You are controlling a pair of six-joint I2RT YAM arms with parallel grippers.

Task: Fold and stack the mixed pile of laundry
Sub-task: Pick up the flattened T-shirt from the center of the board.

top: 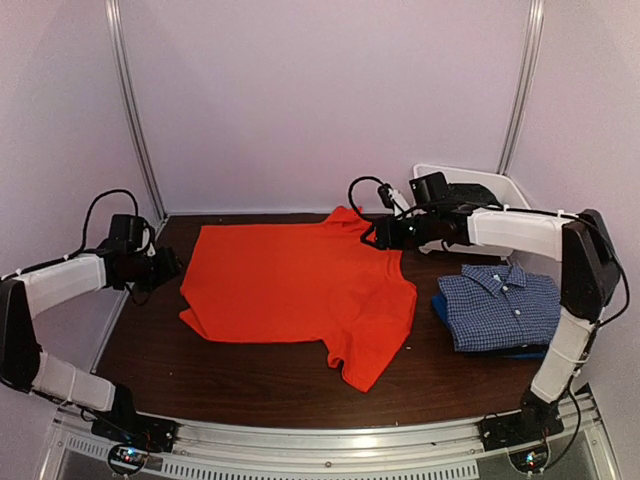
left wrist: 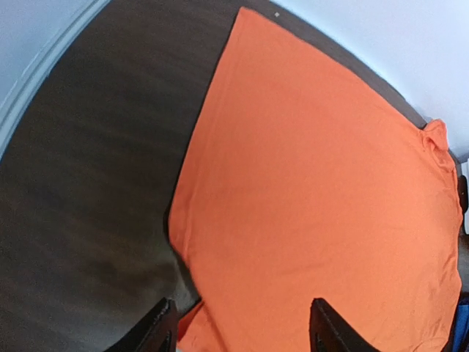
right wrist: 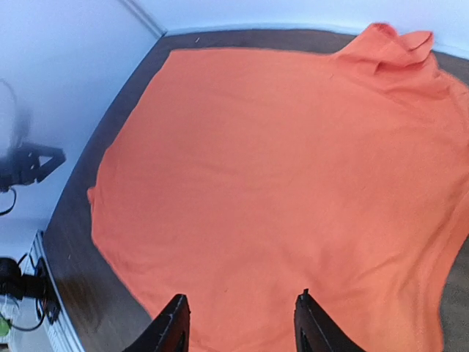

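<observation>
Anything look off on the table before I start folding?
Only the orange T-shirt: it lies mostly flat, but its far sleeve is bunched up rather than spread. The folded checked shirt sits tidy.

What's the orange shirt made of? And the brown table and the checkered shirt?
The orange T-shirt looks like soft, matte cloth, maybe cotton: it lies limp and wrinkled. The table looks like dark wood or wood-look board, with faint grain streaks. The checked shirt seems crisper woven cloth: its collar holds shape.

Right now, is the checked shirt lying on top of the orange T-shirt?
No. The folded checked shirt lies to the right of the spread orange T-shirt, apart from it.
</observation>
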